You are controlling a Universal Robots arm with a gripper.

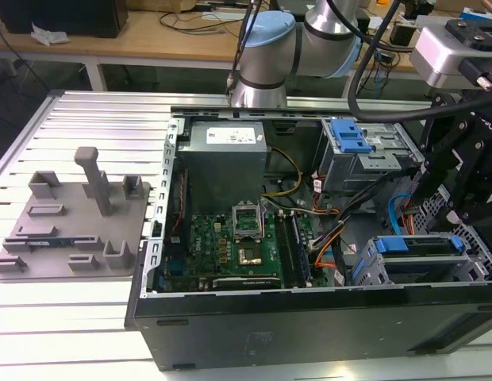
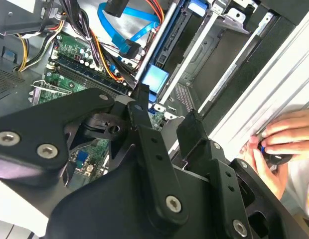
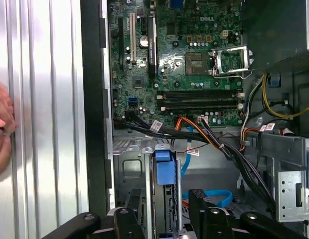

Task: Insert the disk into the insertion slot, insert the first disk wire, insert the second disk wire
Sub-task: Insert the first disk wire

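The disk (image 1: 417,246), in its bright blue frame, sits inside the insertion slot (image 1: 367,268), a grey perforated cage at the case's front corner on the exterior view's right. In the first wrist view the frame's blue tab (image 3: 163,167) stands up edge-on from the cage. My gripper (image 1: 448,210) hovers just above this cage. Its black fingers (image 3: 200,201) stand open on either side of the disk's edge without touching it. A blue flat wire (image 2: 129,30) with a black plug and a bundle of black and orange wires (image 3: 194,127) lie loose beside the cage.
A taller grey bay with a blue latch (image 1: 349,136) stands behind the cage. The motherboard (image 1: 230,238) and power supply (image 1: 224,155) take up the rest of the case. A person's hand (image 2: 279,144) rests on the ribbed table outside the case wall. A grey fixture plate (image 1: 67,222) lies on the exterior view's left.
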